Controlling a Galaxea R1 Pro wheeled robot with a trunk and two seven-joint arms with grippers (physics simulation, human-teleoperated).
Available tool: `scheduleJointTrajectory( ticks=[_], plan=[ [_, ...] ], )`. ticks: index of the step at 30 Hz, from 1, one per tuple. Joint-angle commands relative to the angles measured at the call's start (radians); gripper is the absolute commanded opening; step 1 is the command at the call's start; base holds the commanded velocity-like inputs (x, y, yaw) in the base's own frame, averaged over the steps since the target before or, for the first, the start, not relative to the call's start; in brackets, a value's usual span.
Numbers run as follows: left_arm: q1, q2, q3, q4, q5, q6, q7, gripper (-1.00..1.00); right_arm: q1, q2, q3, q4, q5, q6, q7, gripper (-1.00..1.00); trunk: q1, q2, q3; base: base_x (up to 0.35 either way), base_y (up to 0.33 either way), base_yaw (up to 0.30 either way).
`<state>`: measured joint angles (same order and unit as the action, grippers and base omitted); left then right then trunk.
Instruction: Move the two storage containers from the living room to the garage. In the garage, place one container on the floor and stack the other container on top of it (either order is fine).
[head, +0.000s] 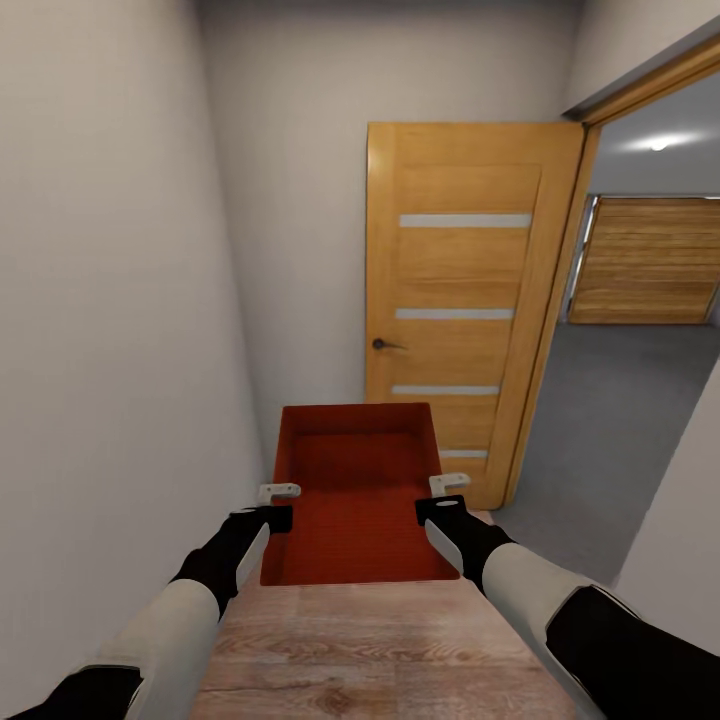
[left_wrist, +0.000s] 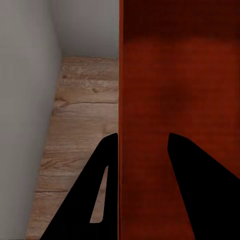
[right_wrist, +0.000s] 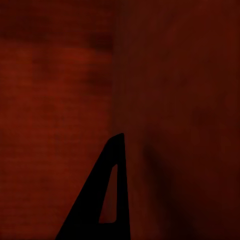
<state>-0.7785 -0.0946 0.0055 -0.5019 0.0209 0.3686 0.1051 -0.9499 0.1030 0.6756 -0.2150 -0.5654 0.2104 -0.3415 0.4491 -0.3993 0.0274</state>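
Head view: left gripper (head: 277, 505) and right gripper (head: 445, 497) each pinch the storage container (head: 355, 495) (opposite walls).

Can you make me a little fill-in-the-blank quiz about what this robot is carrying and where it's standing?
1. The robot holds an orange-red storage container with ____ grippers, the left gripper and the right gripper.
2. The floor under the robot is made of light ____ planks.
3. The wooden door ahead stands ____.
4. Through the doorway, the floor is coloured ____.

Missing words: both; wood; open; grey
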Motion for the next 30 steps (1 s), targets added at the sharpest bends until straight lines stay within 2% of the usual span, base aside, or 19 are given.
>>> scheduleJointTrajectory(
  ticks=[1, 30],
  plan=[
    [0.001, 0.001, 0.002, 0.000, 0.003, 0.006, 0.009, -1.00, -0.001, -0.022, -0.017, -0.004, 0.019, -0.037, -0.007, -1.00, 0.001, -0.001, 0.000, 0.321, 0.000, 0.000],
    [0.001, 0.001, 0.002, -0.008, 0.003, 0.006, 0.008, -1.00, -0.001, -0.022, -0.017, -0.004, 0.019, -0.037, -0.007, -1.00, 0.001, -0.001, 0.000, 0.321, 0.000, 0.000]
  ],
)
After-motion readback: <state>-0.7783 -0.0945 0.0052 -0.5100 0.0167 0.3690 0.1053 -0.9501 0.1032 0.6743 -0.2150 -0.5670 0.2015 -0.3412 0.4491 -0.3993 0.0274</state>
